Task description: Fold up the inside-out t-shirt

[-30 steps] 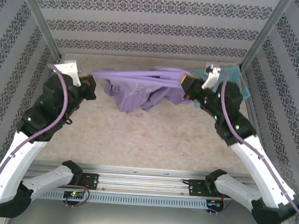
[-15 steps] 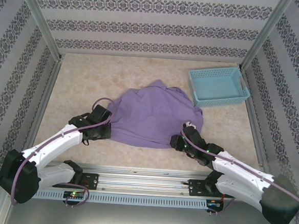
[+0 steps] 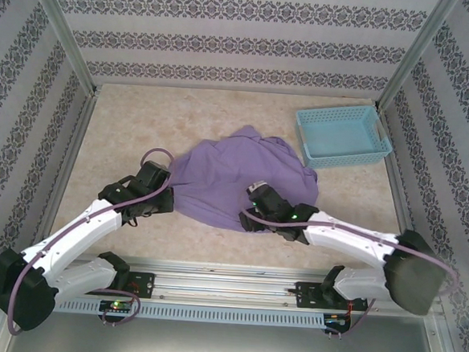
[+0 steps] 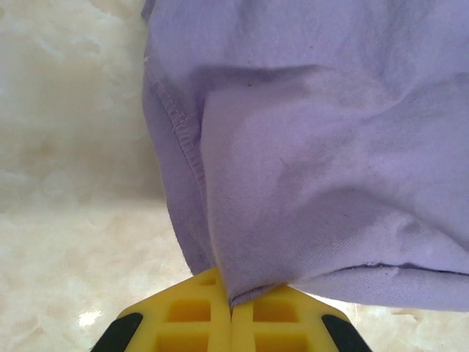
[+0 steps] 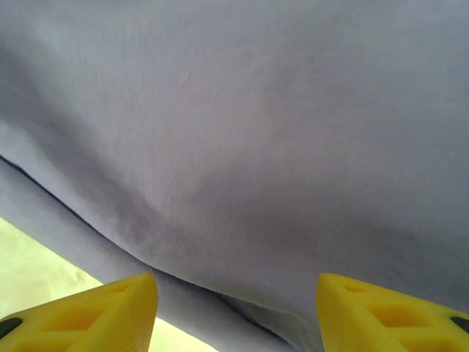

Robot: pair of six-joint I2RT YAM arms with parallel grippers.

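The left gripper (image 4: 231,312) is seen clamped on a hemmed edge of the soft lavender-purple cotton t-shirt (image 3: 235,172), which is spread rumpled near the middle of the beige mottled desk (image 3: 133,129). Over the shirt's near edge, the right gripper (image 5: 234,293) is held with its fingers apart, clasping nothing. A light blue plastic lattice basket (image 3: 338,161) is set just beyond the shirt's far right corner.

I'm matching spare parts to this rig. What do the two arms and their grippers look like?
Both arms have white link shells and black joint housings. A purple cable runs along the left arm and along the right arm, which shows green lights near its wrist. The left gripper and right gripper have yellow fingers with moulded pockets and black patches at the outer edges.
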